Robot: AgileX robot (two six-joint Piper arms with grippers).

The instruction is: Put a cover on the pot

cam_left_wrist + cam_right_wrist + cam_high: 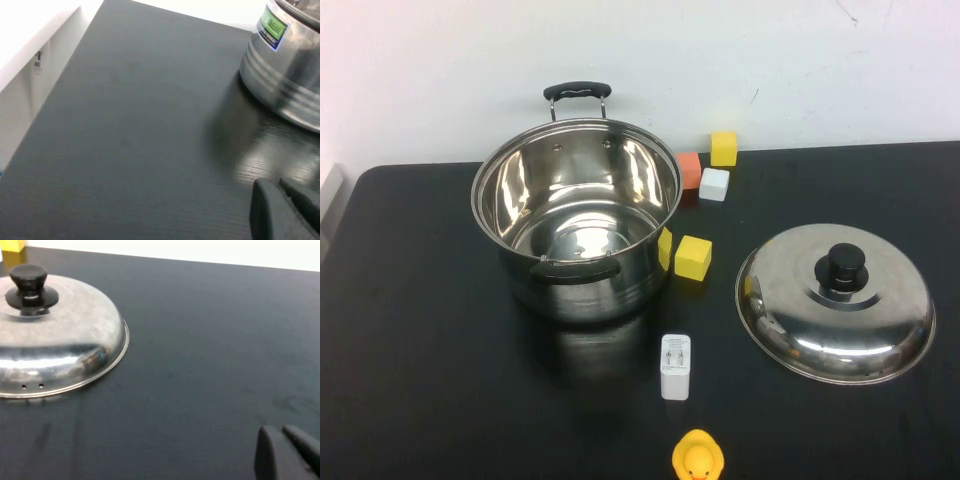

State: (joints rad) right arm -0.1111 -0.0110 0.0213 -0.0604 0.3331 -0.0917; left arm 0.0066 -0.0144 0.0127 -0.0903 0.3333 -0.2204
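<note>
A: We log the pot (576, 215) left of centre in the high view: polished steel, round, open-topped, mirror-bright inside, with black handles at its near and far rims. In the left wrist view its ribbed outer wall (285, 75) carries a green label.

B: And the lid (836, 301)? We see it lying dome-up at the right of the frame, well apart from the pot, brushed steel with a black knob (842, 266) on top.

A: Agreed. The right wrist view shows its thin flared rim flat on the table (440, 380), which is matte black with a faint grain.

B: Between pot and lid we note a yellow block (693, 257) just beside the pot wall. Further back stand an orange block (689, 170), a white block (714, 184) and a second yellow block (723, 148).

A: Nearer us, a white charger (675, 366) lies below the pot, and a yellow rubber duck (698, 457) sits at the bottom edge of the frame.

B: Open room: bare table spans the left side of the frame and the lower right corner. The table's far edge meets a white wall.

A: Neither arm appears in the high view. The left gripper (285, 210) shows only as dark fingertips low over the table near the pot; the right gripper (287, 452) likewise, low over bare table, apart from the lid.

B: In both, the two tips lie nearly together and grasp nothing.
</note>
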